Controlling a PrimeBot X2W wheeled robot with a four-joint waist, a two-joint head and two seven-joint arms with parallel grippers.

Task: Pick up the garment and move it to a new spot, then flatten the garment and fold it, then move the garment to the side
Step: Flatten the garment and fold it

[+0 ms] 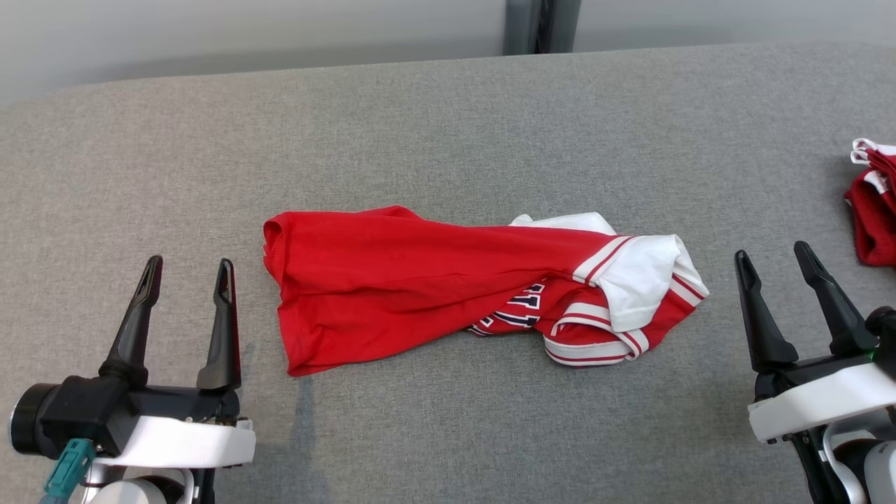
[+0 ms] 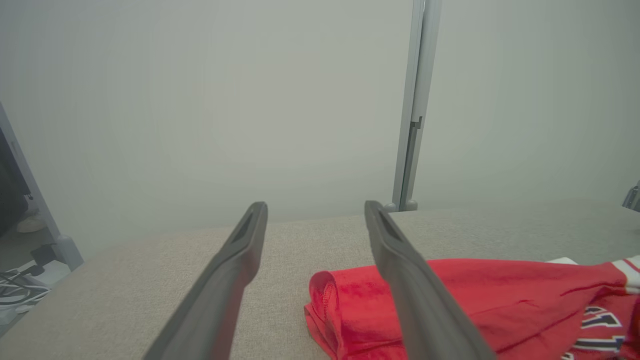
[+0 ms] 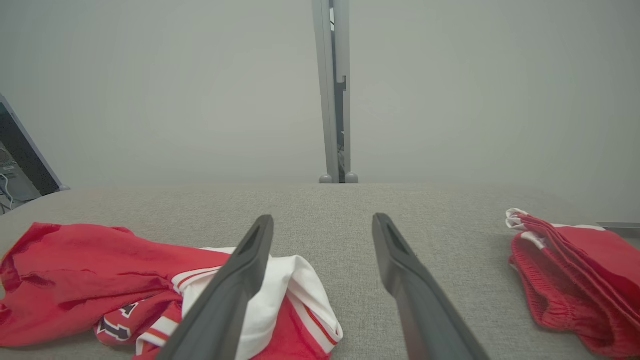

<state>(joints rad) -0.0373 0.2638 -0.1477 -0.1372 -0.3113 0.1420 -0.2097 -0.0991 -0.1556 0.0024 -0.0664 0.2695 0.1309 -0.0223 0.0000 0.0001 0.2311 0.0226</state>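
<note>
The garment [image 1: 448, 287] is a red jersey with white sleeves and striped trim, lying crumpled and stretched sideways in the middle of the grey table. My left gripper [image 1: 189, 271] stands open near the lower left, a short way off the garment's red hem end. My right gripper [image 1: 773, 256] stands open at the lower right, just clear of the white sleeve end. In the left wrist view the open left gripper [image 2: 316, 210] points past the garment's hem [image 2: 350, 305]. In the right wrist view the open right gripper [image 3: 322, 222] has the garment [image 3: 100, 270] to its left.
A second red and white piece of clothing [image 1: 875, 203] lies bunched at the table's right edge, also in the right wrist view as red cloth [image 3: 575, 275]. The grey padded table [image 1: 448, 126] ends at a pale wall with a grey post [image 1: 540, 26].
</note>
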